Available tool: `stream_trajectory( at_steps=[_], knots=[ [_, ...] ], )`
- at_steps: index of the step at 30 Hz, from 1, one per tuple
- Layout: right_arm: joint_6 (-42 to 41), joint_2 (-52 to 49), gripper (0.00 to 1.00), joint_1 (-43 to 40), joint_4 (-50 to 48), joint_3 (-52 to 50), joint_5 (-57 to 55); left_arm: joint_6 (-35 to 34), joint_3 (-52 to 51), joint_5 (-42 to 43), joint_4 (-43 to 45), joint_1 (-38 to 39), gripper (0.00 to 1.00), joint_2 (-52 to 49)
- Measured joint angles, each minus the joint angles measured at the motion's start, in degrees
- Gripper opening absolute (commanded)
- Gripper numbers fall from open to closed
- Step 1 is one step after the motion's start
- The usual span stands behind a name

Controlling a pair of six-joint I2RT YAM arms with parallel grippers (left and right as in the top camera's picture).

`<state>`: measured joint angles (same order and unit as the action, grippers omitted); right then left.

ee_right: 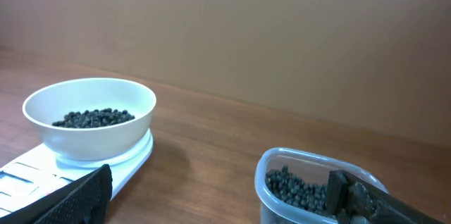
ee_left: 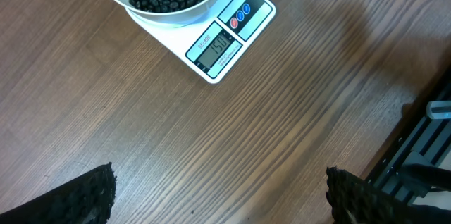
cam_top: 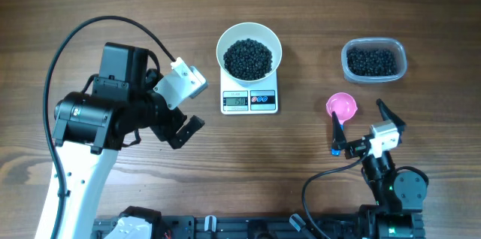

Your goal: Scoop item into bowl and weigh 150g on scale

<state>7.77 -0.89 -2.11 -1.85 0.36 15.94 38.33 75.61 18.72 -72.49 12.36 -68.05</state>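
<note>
At the far middle of the bench (cam_top: 113, 6), the bowl (cam_top: 220, 51) sits on the scale (cam_top: 249, 101) and holds a dark heap of the item (cam_top: 249, 58); the scale's display edge faces near. To the right stands a clear tub (cam_top: 373, 41) with more beads, and a pink scoop (cam_top: 341, 106) lies nearer. The left end effector (ee_left: 220, 196) hangs over bare wood near-left of the scale, jaws spread wide, holding nothing. The right end effector (ee_right: 222, 201), by the scoop, is equally wide and empty.
</note>
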Motion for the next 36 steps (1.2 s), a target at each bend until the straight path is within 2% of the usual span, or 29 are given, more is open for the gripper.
stream_trajectory(
  at_steps=[23,27,29,32,33,34,35,36],
  knots=[
    [0.00,0.00,1.00,0.00,0.70,0.00,0.02,-0.04,0.00,0.04,-0.39,0.00,1.00,0.00],
    [-0.02,0.00,1.00,0.00,0.72,0.00,0.02,-1.86,-0.31,0.68,-0.22,0.00,1.00,0.66],
    [0.00,0.02,1.00,0.00,0.76,0.00,0.02,-3.85,-2.71,0.76,3.85,0.00,1.00,4.04],
    [0.00,0.15,1.00,-0.02,0.66,0.00,0.00,-9.38,-11.56,1.01,13.66,0.00,1.00,16.50],
    [-0.02,0.15,1.00,0.00,0.72,0.00,0.00,-12.85,-16.83,1.05,20.59,0.00,1.00,22.56],
    [-0.02,0.15,1.00,0.00,0.79,0.00,-0.02,-14.40,-18.99,1.14,22.25,0.00,1.00,25.09],
    [-0.02,0.15,1.00,0.00,0.72,0.00,-0.17,-17.66,-24.37,0.68,30.51,0.00,1.00,29.79],
    [-0.02,0.15,1.00,0.00,0.72,0.00,-0.17,-20.83,-28.96,-0.09,34.88,-0.02,1.00,33.75]
  ],
)
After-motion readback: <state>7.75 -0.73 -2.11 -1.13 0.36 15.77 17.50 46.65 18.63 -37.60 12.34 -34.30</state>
